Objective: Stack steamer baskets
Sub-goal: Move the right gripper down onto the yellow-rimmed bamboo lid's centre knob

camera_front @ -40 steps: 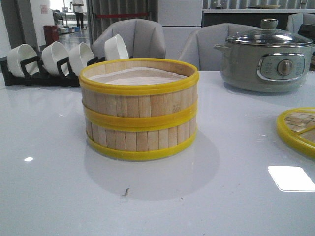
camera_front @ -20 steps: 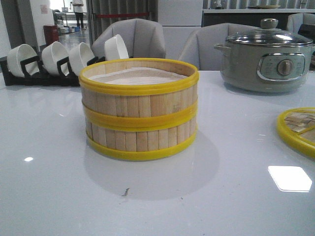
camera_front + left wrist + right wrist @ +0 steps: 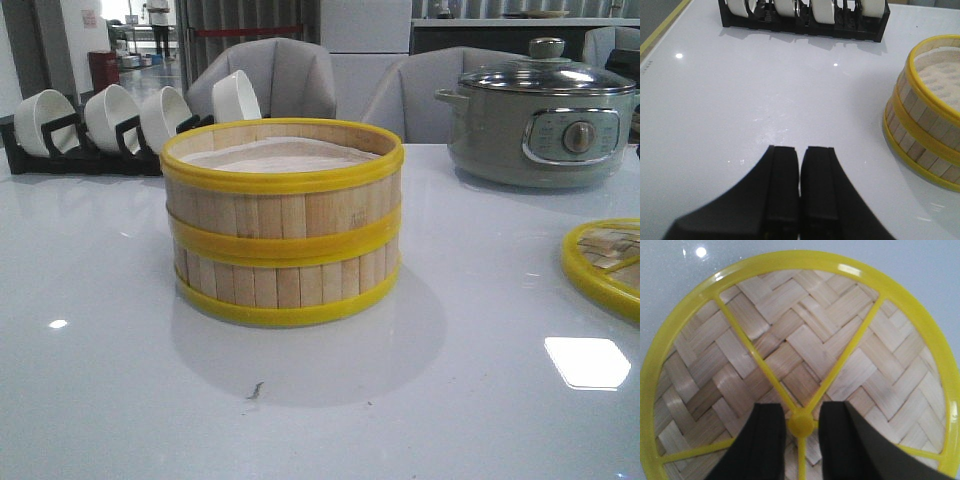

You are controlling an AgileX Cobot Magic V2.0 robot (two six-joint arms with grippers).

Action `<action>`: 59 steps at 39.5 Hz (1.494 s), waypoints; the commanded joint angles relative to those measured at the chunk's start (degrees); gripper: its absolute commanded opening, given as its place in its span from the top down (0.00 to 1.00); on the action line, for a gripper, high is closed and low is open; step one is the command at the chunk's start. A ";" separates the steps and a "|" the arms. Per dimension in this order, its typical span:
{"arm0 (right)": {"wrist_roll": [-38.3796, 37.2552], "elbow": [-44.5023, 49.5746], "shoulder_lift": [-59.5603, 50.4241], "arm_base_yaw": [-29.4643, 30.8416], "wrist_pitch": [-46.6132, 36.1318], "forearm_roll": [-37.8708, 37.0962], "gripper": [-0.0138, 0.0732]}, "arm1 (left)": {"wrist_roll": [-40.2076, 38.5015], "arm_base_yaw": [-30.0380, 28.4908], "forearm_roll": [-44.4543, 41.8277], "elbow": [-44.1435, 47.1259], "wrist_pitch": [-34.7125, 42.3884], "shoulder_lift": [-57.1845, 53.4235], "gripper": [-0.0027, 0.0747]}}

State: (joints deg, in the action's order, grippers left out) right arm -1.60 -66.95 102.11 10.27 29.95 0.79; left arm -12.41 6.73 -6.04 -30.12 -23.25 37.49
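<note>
While the steamer baskets are sitting stacked, the left gripper is hovering beside them, fingers pressed together. Over the lid, the right gripper is pointing down, fingers spread around its knob.

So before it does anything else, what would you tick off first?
1. Two steamer baskets stacked, rims lined up: ok.
2. Stack sits flat on the table: ok.
3. Left tool shut, empty, clear of the stack: ok.
4. Right tool open, fingers either side of the lid knob: ok.
5. Fingers low enough to pinch the knob: cannot tell.
6. Lid lying flat, apart from the pot: ok.
</note>
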 commanded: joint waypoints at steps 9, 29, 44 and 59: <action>0.23 -1.91 -2.40 0.13 -2.53 0.59 0.49 | -0.74 0.47 -0.16 -1.61 4.45 -0.26 0.86; 0.23 -1.86 -2.10 0.12 -1.96 0.62 0.49 | -0.74 0.47 -0.16 -1.61 4.45 -0.26 0.86; 0.23 -1.86 -1.17 0.12 -0.91 0.62 0.49 | -0.74 0.47 -0.16 -1.61 4.45 -0.26 0.86; 0.23 -1.86 -0.67 0.12 -1.13 0.62 0.68 | -0.74 0.47 -0.16 -1.61 4.45 -0.26 0.86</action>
State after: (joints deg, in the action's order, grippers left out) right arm -1.56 -66.98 103.96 10.27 30.84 1.16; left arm -12.44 6.73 -6.04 -30.12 -23.25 37.49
